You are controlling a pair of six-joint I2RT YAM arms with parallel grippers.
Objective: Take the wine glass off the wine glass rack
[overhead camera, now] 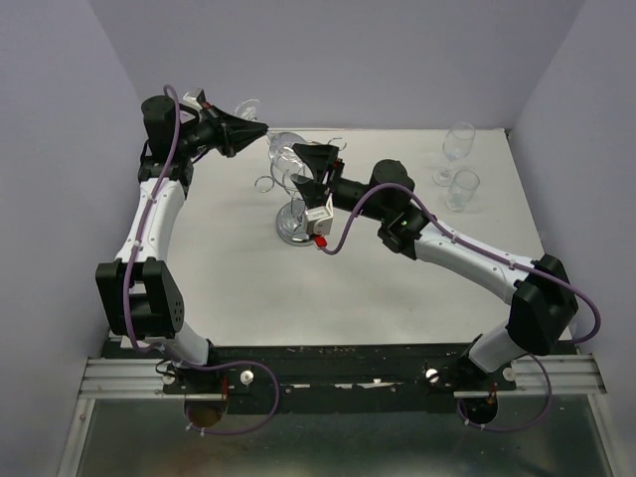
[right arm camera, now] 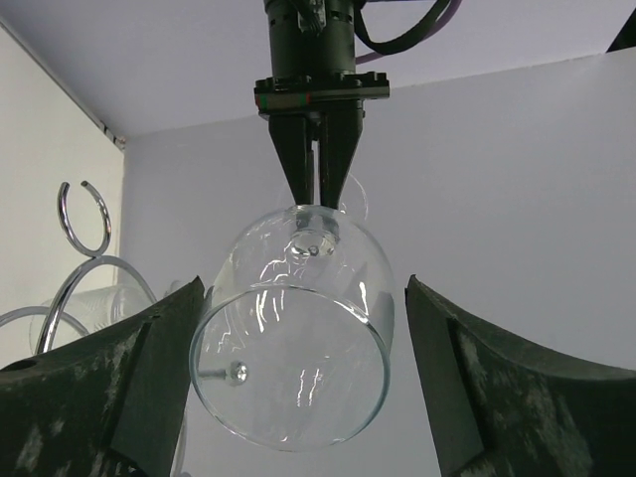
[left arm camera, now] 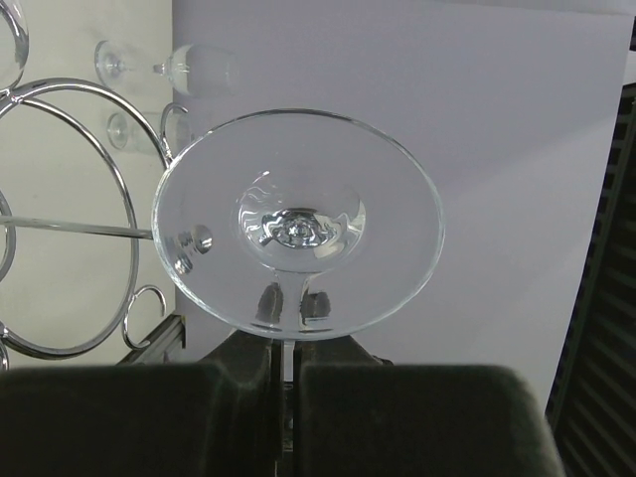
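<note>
Gripping claw (left): the left claw is closed on the stem of the wine glass, its two pads pinched together just under the foot.
Glass position: held in the air above the surface, beside the top rings of the wine glass rack. The foot points toward the left claw and the bowl mouth toward the right claw.
Glass vs rack: in the left wrist view the foot's left edge overlaps a chrome ring. I cannot tell whether glass and wire touch there.
Right claw: spread wide, one finger on each side of the bowl, and gripping nothing. In the right wrist view a gap shows between the right finger and the glass wall, while the left finger meets the glass's edge.
Left arm pose: rises from its base along the left side and bends at the elbow. The forearm reaches to the far left corner, with the wrist turned so the claw points right, toward the rack.
Right arm pose: stretches from the right base diagonally across the surface toward the centre, with the wrist high above the surface, near the height of the rack's top rings.
Rack: upright near the middle of the surface, its base lying under the right wrist.
Other glasses: two more stand at the far right of the surface, well apart from the rack.
</note>
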